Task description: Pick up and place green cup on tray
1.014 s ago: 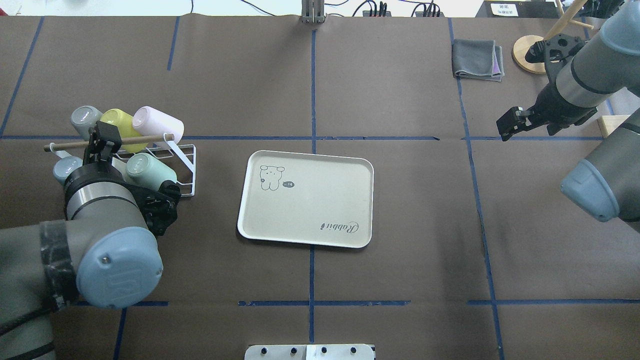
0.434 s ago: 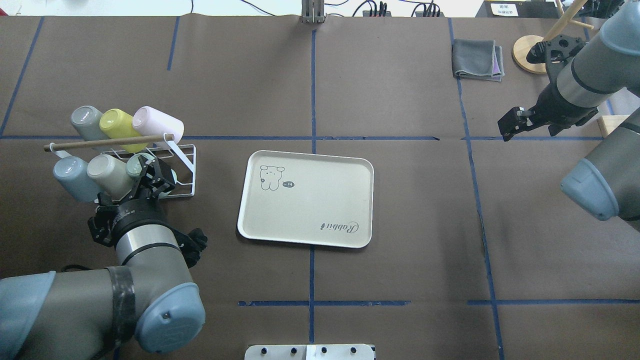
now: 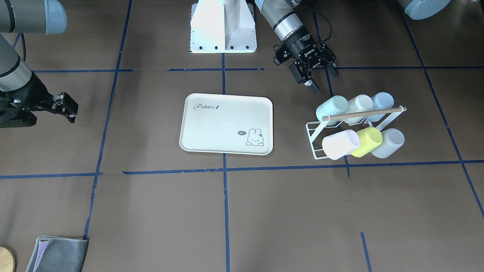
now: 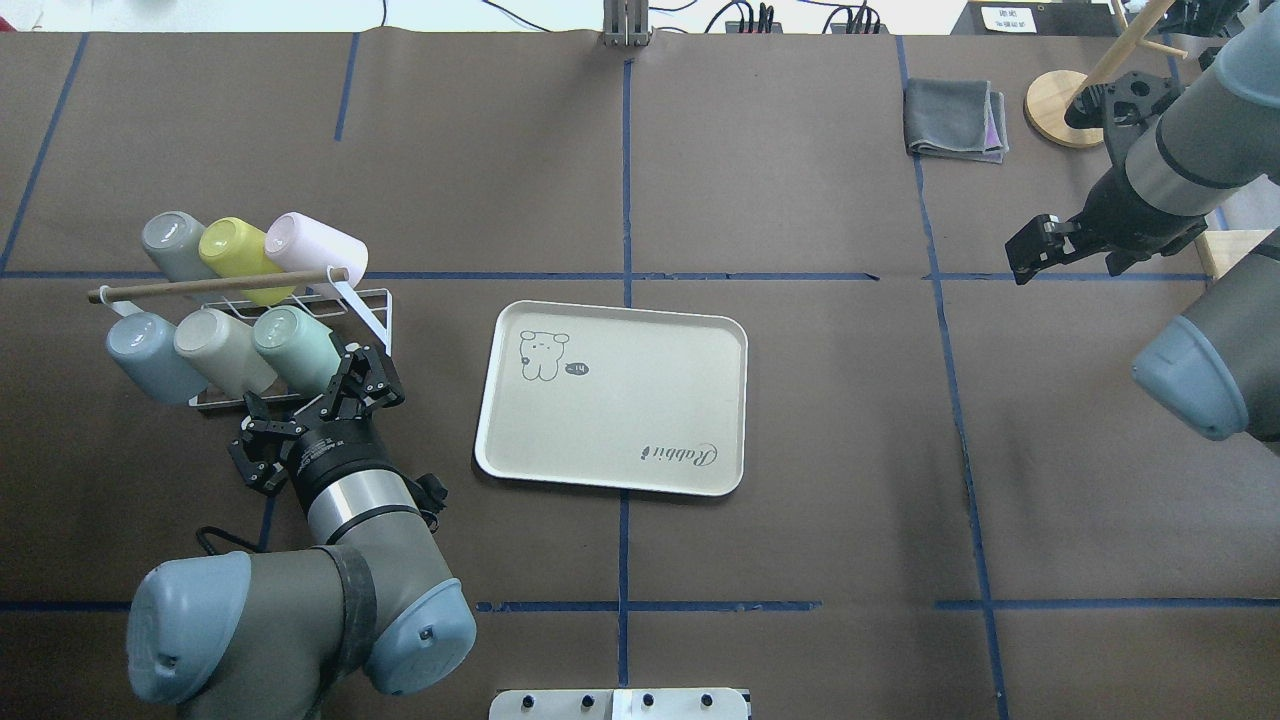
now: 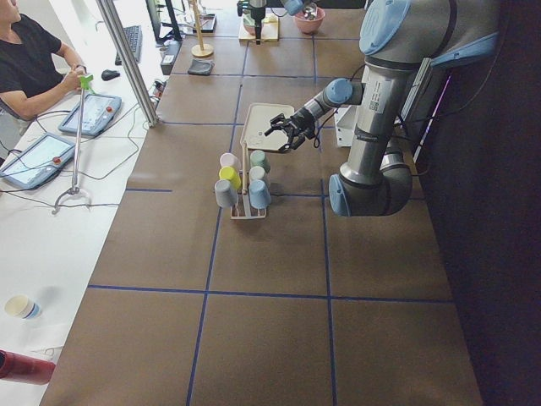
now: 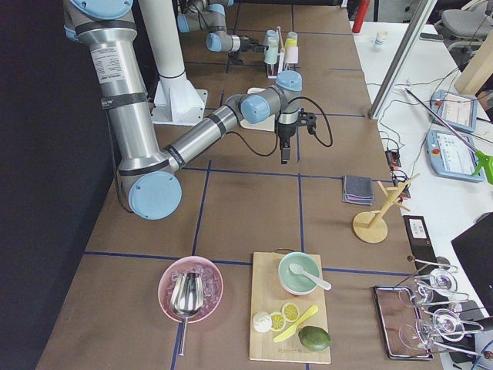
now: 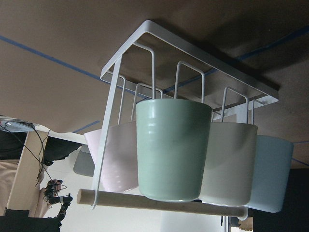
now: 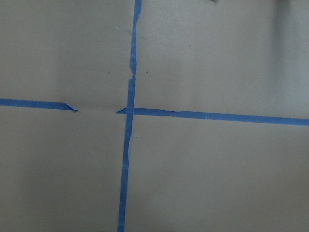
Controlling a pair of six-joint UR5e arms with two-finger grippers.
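Note:
The green cup is a pale mint tumbler standing upside down on prongs in the near row of a white wire rack. It is the cup nearest the tray. It also shows in the front view and fills the middle of the left wrist view. The cream tray lies flat at the table's middle with nothing on it. My left gripper is open and empty, just short of the cup's side, apart from it. My right gripper is open and empty, far to the right.
The rack also holds a cream cup, a blue cup, a grey cup, a yellow-green cup and a pink cup, under a wooden rod. A grey cloth and a wooden stand are at the far right.
My left arm has come down and shifted a little. Its gripper now sits at the rack's near right corner, facing the green cup. My right gripper has drifted slightly right.

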